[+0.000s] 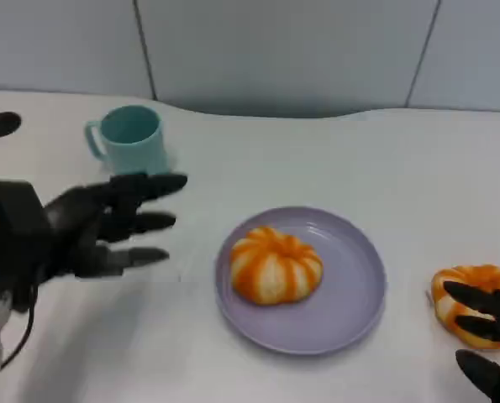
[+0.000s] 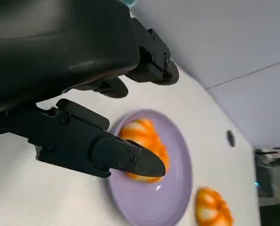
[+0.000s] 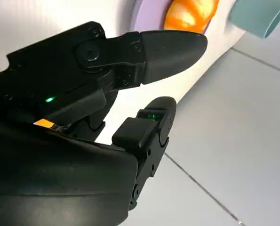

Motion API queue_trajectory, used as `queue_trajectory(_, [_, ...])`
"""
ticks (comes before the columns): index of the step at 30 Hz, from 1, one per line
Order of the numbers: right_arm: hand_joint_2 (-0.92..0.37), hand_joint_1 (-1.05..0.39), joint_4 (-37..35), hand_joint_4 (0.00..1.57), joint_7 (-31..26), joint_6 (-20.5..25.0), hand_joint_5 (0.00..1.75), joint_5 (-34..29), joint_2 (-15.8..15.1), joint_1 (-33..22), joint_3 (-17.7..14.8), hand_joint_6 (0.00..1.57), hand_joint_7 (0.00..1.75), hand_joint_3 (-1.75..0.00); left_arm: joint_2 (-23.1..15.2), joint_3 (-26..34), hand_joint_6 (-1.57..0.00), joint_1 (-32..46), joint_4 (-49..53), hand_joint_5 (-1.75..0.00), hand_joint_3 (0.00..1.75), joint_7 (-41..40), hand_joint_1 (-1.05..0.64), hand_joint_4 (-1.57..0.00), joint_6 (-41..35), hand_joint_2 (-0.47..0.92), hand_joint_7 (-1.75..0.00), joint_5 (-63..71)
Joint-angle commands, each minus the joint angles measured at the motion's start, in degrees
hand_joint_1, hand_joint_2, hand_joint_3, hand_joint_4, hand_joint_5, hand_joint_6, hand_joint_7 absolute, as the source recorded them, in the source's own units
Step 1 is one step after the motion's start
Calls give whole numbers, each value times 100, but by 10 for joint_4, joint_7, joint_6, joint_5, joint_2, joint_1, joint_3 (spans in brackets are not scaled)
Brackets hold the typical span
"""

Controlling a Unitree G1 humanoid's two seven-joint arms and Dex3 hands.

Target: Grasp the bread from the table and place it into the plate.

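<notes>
White and smooth, the counter (image 1: 233, 369) meets a pale grey panelled wall at the back. Nearest, at the lower right, the right robot hand (image 1: 487, 336) has its dark fingers open above a round, ridged orange-and-cream bread (image 1: 472, 295) lying on the counter just right of the plate; the hand is not grasping it. At the left, the left robot hand (image 1: 107, 225) hovers released, fingers spread and pointing toward the plate. Mid-counter sits a flat, round lilac plate (image 1: 350, 294) carrying a second bread (image 1: 275, 264), a pumpkin-shaped dome with no clear long axis. Farther back stands a teal mug (image 1: 130, 138), handle to the left.
</notes>
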State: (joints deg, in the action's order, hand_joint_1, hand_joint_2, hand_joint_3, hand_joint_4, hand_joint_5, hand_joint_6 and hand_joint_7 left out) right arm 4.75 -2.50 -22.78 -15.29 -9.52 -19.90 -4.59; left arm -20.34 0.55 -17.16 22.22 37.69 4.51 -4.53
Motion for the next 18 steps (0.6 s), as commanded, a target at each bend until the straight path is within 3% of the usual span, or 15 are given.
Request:
queue_trajectory(1, [-92,-38,-9,96,-2,-14,7,7,-10,3,-6,77,0,-37,-11,5,-76,43,-47,-131,7,-31,-47,-35,-84,92,-12,2])
queue_trajectory(2, [-92,-38,-11,96,-1,-14,7,9,-11,4,-7,77,0,-37,-11,8,-80,50,-59,-140,6,-35,-47,-34,-107,92,-16,-2])
queue_trajectory(4, [-92,-38,-15,96,0,-15,7,11,-11,6,-7,77,0,-37,-12,11,-53,59,-75,-164,3,-42,-47,-32,-140,92,-102,-7])
queue_trajectory(7, [-92,-39,-7,96,2,-7,7,14,-10,2,-9,77,0,-37,-12,3,-38,69,-74,-173,6,-36,-40,-43,-152,92,-155,-6])
queue_trajectory(12, [-92,-39,-3,97,4,-2,7,15,-11,1,-10,77,0,-37,-14,-10,-35,83,-80,-175,6,-51,-38,-47,-140,92,-165,15])
queue_trajectory(18, [-92,-40,-2,95,6,3,7,17,-13,1,-13,78,0,-36,-8,-28,-43,109,-89,-175,5,-92,-31,-63,-111,91,-175,56])
